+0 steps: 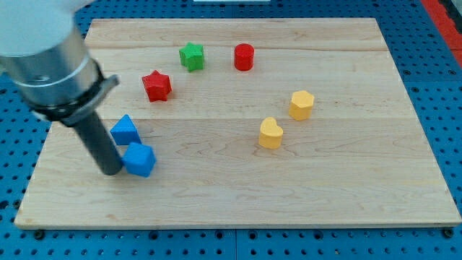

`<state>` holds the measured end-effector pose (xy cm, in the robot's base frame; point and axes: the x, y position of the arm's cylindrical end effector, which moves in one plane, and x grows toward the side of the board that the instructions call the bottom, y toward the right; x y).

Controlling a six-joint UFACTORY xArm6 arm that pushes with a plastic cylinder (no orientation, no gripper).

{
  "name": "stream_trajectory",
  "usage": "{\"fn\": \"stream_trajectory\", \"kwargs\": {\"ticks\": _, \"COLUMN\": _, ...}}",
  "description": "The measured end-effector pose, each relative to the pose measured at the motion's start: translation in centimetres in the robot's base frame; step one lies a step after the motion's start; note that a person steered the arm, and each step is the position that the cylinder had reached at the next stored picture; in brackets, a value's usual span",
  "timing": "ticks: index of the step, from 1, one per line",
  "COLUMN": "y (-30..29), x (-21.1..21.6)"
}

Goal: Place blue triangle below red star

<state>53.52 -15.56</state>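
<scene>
My tip [110, 170] rests on the wooden worktop [346, 195], touching the view's-left side of a blue cube-like block [141, 159]; the arm carries no pincer, so none can be described. The blue triangle [125, 131], a small bright-blue wedge with its point toward the view's top, sits just above that block and below-left of the red star [157, 85]. A sound push would likely go around the neighbouring block and nudge the triangle toward the view's right, stopping under the star.
</scene>
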Motion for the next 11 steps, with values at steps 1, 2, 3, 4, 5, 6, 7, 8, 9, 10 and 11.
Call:
{"fn": "stream_trajectory", "kwargs": {"ticks": 1, "y": 6.5, "x": -0.3}}
{"fn": "stream_trajectory", "kwargs": {"ticks": 2, "y": 11.2, "x": -1.0}}
{"fn": "stream_trajectory", "kwargs": {"ticks": 3, "y": 10.4, "x": -0.4}}
{"fn": "stream_trajectory", "kwargs": {"ticks": 4, "y": 2.2, "x": 0.1}}
{"fn": "stream_trajectory", "kwargs": {"ticks": 5, "y": -5.8, "x": -3.5}}
{"fn": "stream_trajectory", "kwargs": {"ticks": 6, "y": -5.8, "x": -4.9}}
{"fn": "stream_trajectory", "kwargs": {"ticks": 7, "y": -2.3, "x": -4.9}}
{"fn": "stream_trajectory", "kwargs": {"ticks": 8, "y": 1.0, "x": -4.9}}
{"fn": "stream_trajectory", "kwargs": {"ticks": 9, "y": 1.9, "x": -5.8}}
{"fn": "stream_trajectory", "kwargs": {"ticks": 10, "y": 1.8, "x": -4.7}}
{"fn": "stream_trajectory", "kwargs": {"ticks": 11, "y": 2.1, "x": -2.3}}
